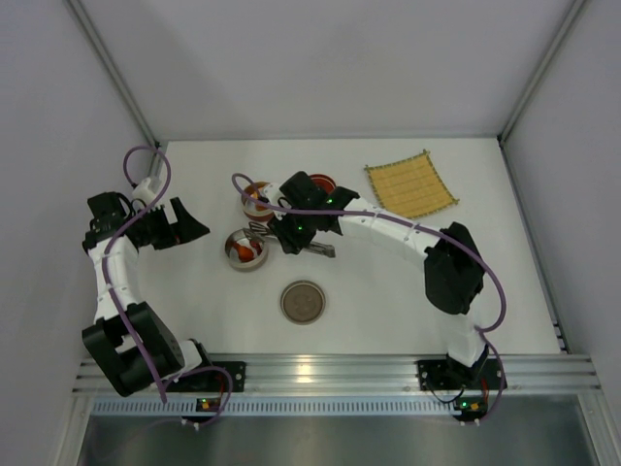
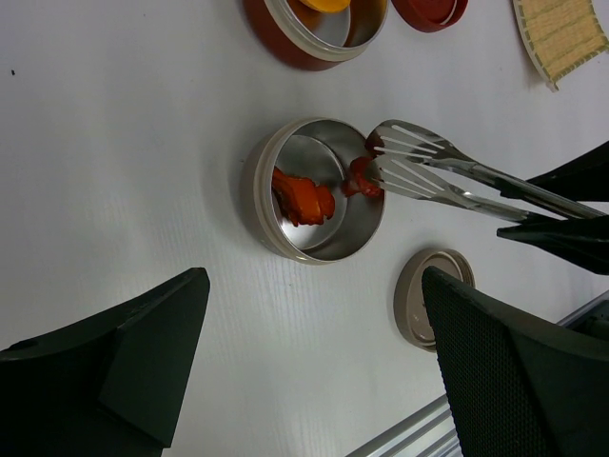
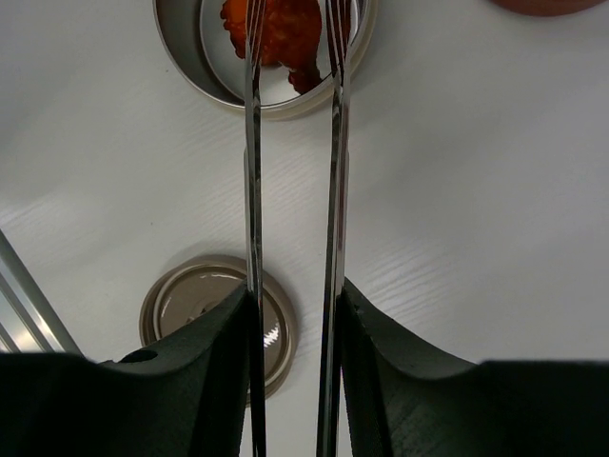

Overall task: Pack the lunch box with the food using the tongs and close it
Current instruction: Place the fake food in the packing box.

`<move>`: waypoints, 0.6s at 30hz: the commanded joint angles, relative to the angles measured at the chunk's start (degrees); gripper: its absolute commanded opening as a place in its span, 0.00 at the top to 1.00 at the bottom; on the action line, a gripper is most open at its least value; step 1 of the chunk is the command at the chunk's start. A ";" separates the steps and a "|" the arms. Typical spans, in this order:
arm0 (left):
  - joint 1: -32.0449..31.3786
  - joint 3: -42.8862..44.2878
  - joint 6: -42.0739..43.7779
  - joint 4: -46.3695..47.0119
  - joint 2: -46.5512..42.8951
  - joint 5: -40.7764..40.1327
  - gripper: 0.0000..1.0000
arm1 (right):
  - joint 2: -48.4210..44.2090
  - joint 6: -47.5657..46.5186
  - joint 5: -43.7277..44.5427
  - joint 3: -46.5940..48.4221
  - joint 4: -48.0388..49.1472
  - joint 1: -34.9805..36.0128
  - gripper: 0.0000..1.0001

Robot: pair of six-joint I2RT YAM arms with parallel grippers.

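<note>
The steel lunch box tin (image 2: 285,233) (image 1: 233,254) holds a red-brown food lump (image 2: 304,198). A second red-brown lump (image 2: 360,179) sits at the tin's far rim, between the slotted tips of the tongs (image 2: 447,171). My right gripper (image 3: 293,314) (image 1: 291,236) is shut on the tongs (image 3: 252,171), one finger pressing each arm, and the arms stand a little apart. The orange ball (image 2: 324,5) lies in another tin (image 1: 257,197). My left gripper (image 2: 314,362) (image 1: 187,229) hangs open left of the tins, holding nothing.
A beige lid (image 1: 303,302) (image 3: 181,314) lies flat in front of the tins. A red-brown lid lies behind the right gripper. The yellow bamboo mat (image 1: 410,184) lies at the back right. The aluminium rail (image 1: 320,369) runs along the near edge.
</note>
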 commanded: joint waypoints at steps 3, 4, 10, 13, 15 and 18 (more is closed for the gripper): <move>0.47 0.06 1.13 1.99 -0.01 0.69 0.02 | -3.27 -0.27 0.00 0.49 2.71 1.01 0.63; 0.47 0.41 1.30 1.82 -0.02 0.42 0.02 | -3.71 -0.10 -0.09 0.75 2.45 0.84 0.63; 0.47 1.38 1.74 0.85 -0.72 0.16 0.02 | -11.18 0.26 -0.53 0.67 -0.62 -4.16 0.63; 0.47 2.43 1.74 -0.03 -0.72 0.51 0.02 | -16.19 0.35 -1.06 -1.69 -2.03 -10.21 0.64; 0.47 2.61 1.83 -0.21 -1.16 0.42 0.02 | -20.57 0.17 -0.88 -4.07 -2.30 -14.26 0.64; 0.47 2.44 2.27 -0.03 -2.39 -0.10 0.02 | -25.84 -1.67 0.17 -9.60 -2.65 -22.96 0.65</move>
